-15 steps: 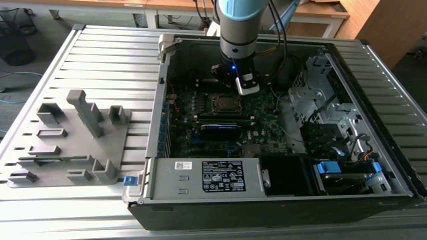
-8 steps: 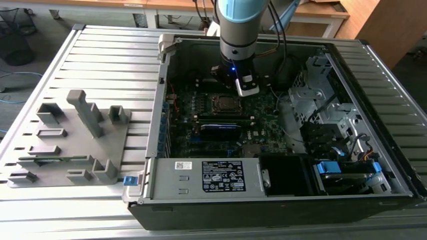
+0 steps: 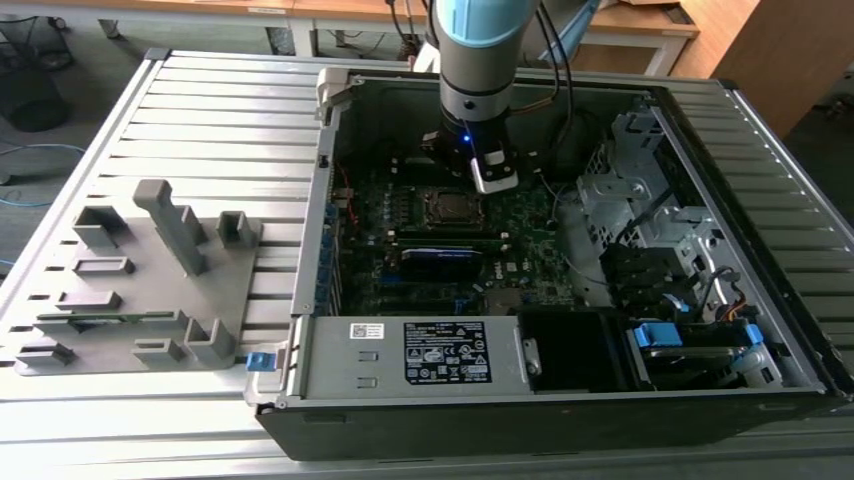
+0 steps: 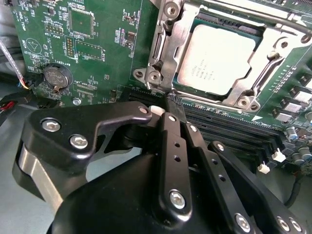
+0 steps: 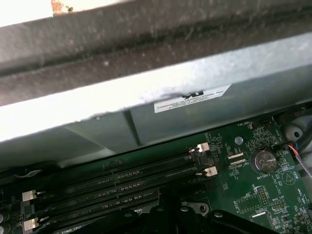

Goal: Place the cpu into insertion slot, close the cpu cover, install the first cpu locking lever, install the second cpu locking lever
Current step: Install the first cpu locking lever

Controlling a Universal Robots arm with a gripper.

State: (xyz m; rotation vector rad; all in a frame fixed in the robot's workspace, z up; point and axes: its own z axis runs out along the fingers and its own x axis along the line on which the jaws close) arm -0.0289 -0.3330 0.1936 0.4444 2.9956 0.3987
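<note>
Pale silver square cpu seated in silver-rimmed socket, frame cover down. Black gripper jaws closed, empty, near socket edge. Risk: descending jaws scraping board components.

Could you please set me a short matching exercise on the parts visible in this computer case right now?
Things:
1. cpu
2. cpu cover
3. coin battery
4. memory slots

States:
A. round, silvery, on the green board
B. long, black, side by side
C. pale metal face, seated in the insertion slot
D. silvery frame lying around the chip

Pairs: 1-C, 2-D, 3-A, 4-B
</note>
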